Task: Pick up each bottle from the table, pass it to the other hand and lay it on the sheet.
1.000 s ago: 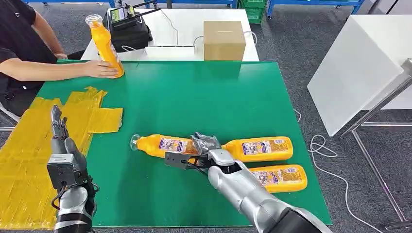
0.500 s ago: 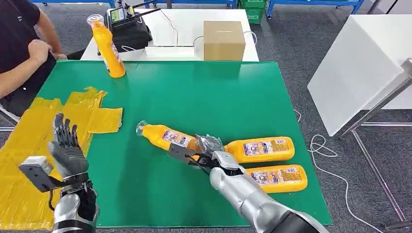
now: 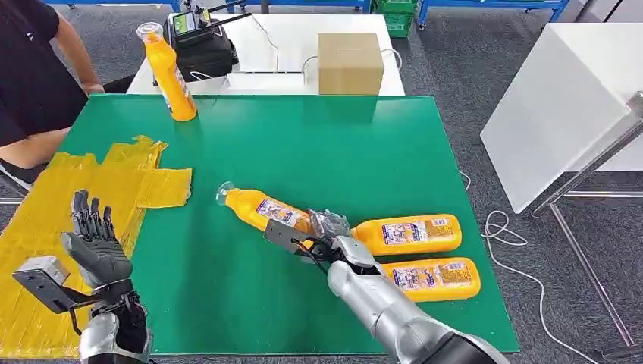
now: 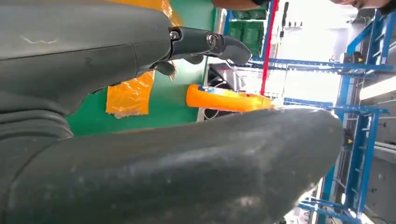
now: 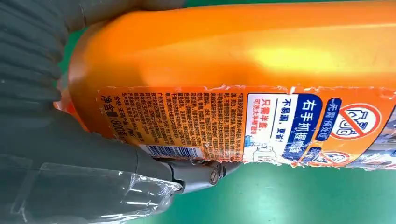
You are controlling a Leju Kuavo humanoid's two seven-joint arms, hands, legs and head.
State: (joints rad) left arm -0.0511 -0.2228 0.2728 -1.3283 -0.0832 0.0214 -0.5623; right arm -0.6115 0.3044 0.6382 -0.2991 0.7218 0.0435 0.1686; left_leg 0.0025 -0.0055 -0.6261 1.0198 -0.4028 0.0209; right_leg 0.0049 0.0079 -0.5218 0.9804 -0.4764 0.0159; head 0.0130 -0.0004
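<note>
My right hand (image 3: pixel 327 227) grips the base of an orange bottle (image 3: pixel 261 209), whose capped neck points to the far left and tilts up off the green table (image 3: pixel 318 144). The right wrist view shows that bottle's label (image 5: pixel 261 121) close up, with my fingers (image 5: pixel 196 173) wrapped round it. Two more orange bottles lie on their sides to the right, one (image 3: pixel 409 233) behind the other (image 3: pixel 431 277). Another bottle (image 3: pixel 167 72) stands upright at the table's far left corner. My left hand (image 3: pixel 95 239) is raised with its fingers spread, holding nothing, over the yellow sheet (image 3: pixel 61 220).
A person in black (image 3: pixel 34 76) sits at the far left edge. Behind the table are a cardboard box (image 3: pixel 349 62) and a black device (image 3: pixel 199 42) on a white surface. A white table (image 3: pixel 561 98) stands to the right, with cables on the floor.
My right hand has lifted and swung its bottle so the neck points further away. My left hand rose and turned, its fingers pointing up. The person let go of the upright bottle and drew back.
</note>
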